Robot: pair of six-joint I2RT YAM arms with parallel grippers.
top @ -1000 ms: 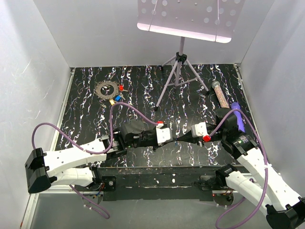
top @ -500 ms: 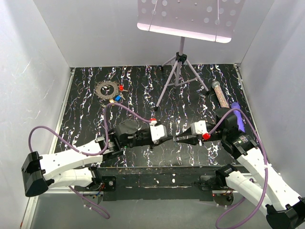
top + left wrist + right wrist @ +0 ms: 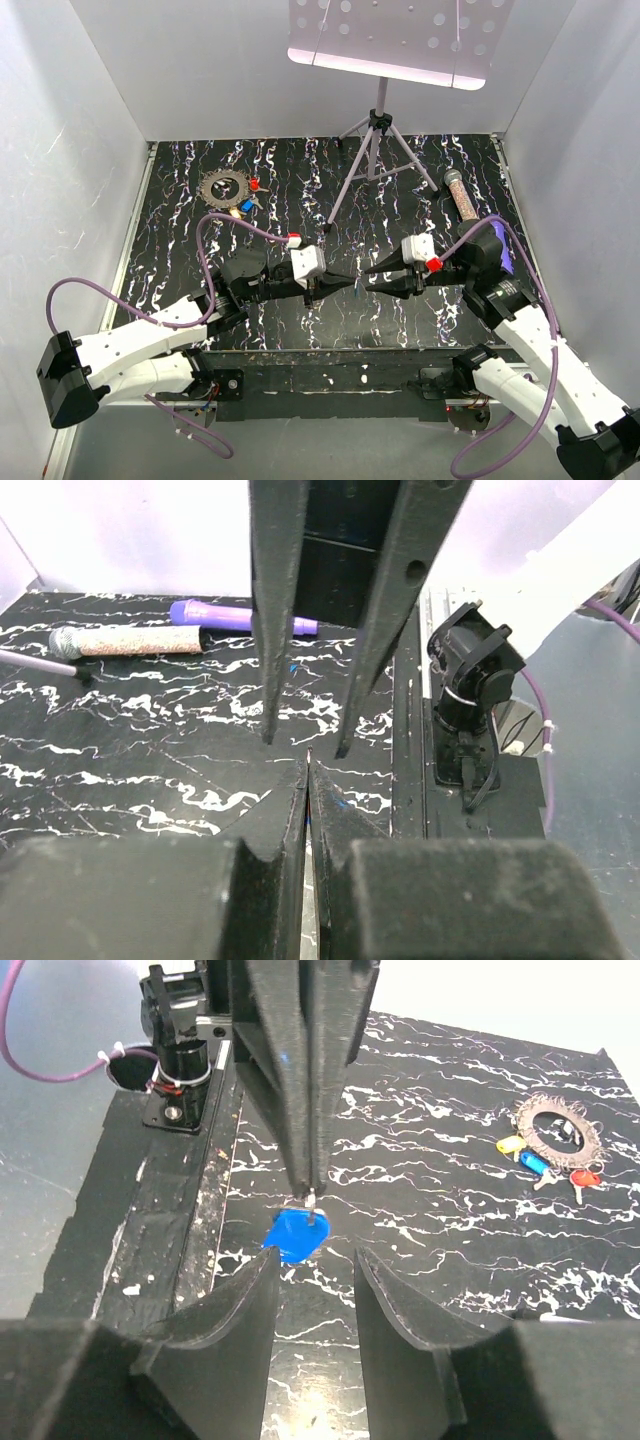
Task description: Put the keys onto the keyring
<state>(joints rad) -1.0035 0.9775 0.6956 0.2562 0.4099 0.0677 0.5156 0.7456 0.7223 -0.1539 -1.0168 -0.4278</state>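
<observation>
Left gripper (image 3: 312,1188): fingers pressed together, pinching the thin metal shank of a blue key (image 3: 295,1235), whose plastic head hangs just below the tips. Right gripper (image 3: 314,1260): a second ago shut nose to nose with the left, now parted, one jaw on each side of the blue head and neither touching it. Reads as a hand-over: the key looks to be passing from left to right, so the right arm is the one to carry it. Both arms have also drifted farther in from the near edge. The key is tiny, with a glossy rounded head and a pin-like blade, so there is little to hold and it could twist in the grip. The gripper fingers are matte black, tapered and dusty. Beyond them the table (image 3: 400,200) is black with white marbled veins. The keyring (image 3: 224,187) lies flat at far left, well apart from both grippers, a grey-bronze disc with a toothed edge and an open centre. Red, blue and yellow keys (image 3: 245,204) lie unmoved at its rim, whether threaded I cannot tell. At far right are a glittery tube (image 3: 463,200) and a purple stick (image 3: 497,245); a tripod stand (image 3: 372,150) is at the back.
</observation>
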